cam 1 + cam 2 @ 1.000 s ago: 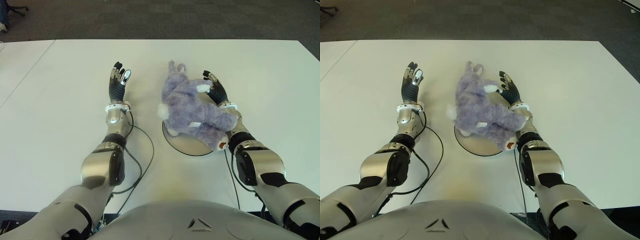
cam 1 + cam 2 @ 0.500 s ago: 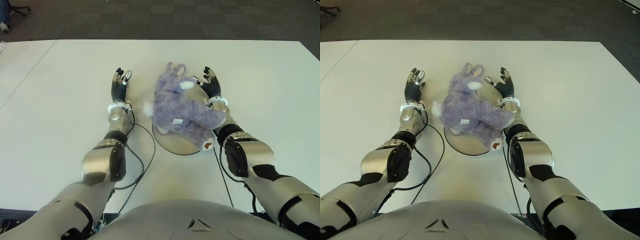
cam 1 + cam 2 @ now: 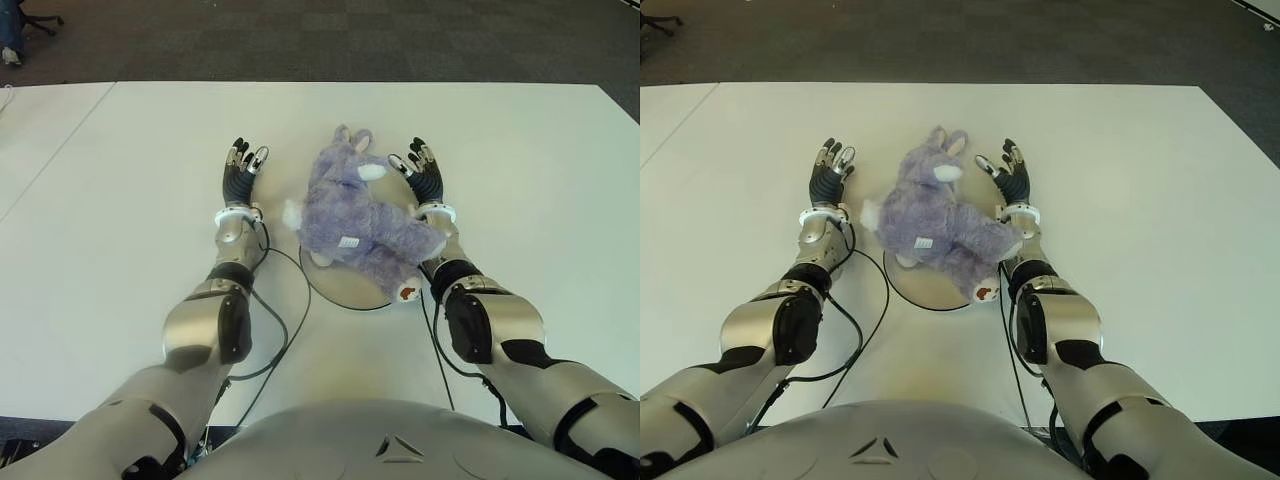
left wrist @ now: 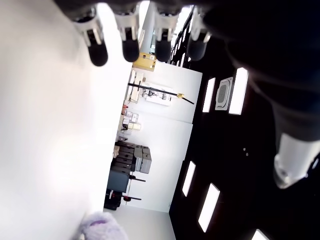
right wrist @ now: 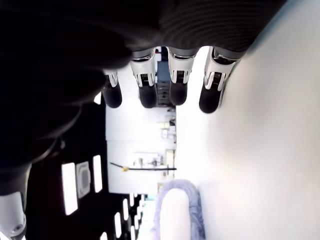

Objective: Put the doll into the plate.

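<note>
Purple plush doll [image 3: 355,220], rabbit-like with two ears and white paw patches, lay across the plate [image 3: 340,283] on the white table [image 3: 120,200]. Body covered most of the plate; only the near rim showed bare. Head and ears reached past the plate's far edge toward the table's far side, one foot with a brown sole hung at the near right rim, white tail stuck out on the left.

Left hand [image 3: 240,172] was on the table left of the doll, apart from it, fingers extended and spread, holding nothing. Left wrist view showed four straight fingertips [image 4: 128,47] over bare table with a bit of purple fur at the edge.

Right hand [image 3: 421,172] was just beside the doll's head on the right, fingers also straight and loose, nothing gripped. Right wrist view showed its fingertips [image 5: 178,92] extended, doll's white-patched paw at the bottom edge. Could not tell whether the right forearm touched the doll's side.

Black cable [image 3: 280,320] ran along the table by the left forearm. Dark carpet [image 3: 320,40] lay beyond the table.
</note>
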